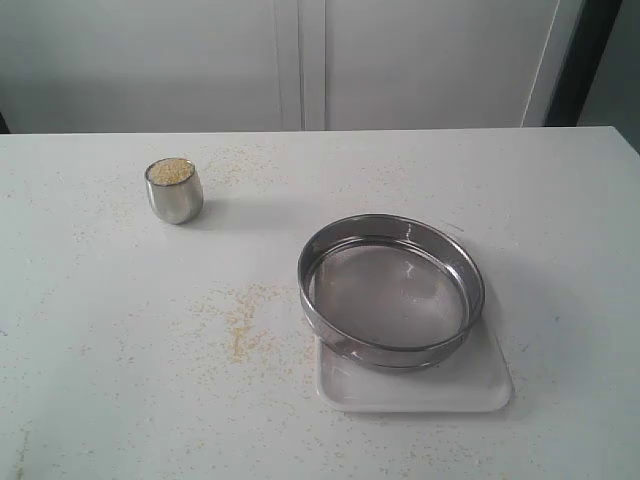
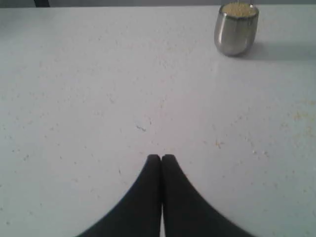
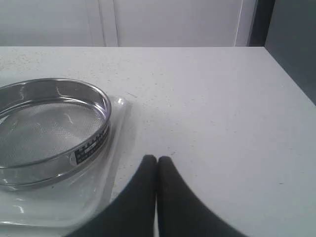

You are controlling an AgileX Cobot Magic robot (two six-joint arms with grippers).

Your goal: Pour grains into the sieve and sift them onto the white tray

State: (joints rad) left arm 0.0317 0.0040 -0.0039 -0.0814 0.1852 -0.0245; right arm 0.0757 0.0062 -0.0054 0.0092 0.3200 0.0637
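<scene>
Filling the small steel cup [image 1: 176,200] to its brim, the grains [image 1: 170,171] stand well ahead of the left gripper [image 2: 161,158], whose fingers are pressed together on nothing. The sieve [image 1: 385,290] sits on the white tray [image 1: 475,385], near the right gripper [image 3: 156,159], likewise closed and empty. Loose grains dot the table [image 1: 90,300].

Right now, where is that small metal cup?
In the exterior view the cup stands upright at the upper left of the table, full of grains, well apart from the sieve, which rests on the white tray to the right.
</scene>
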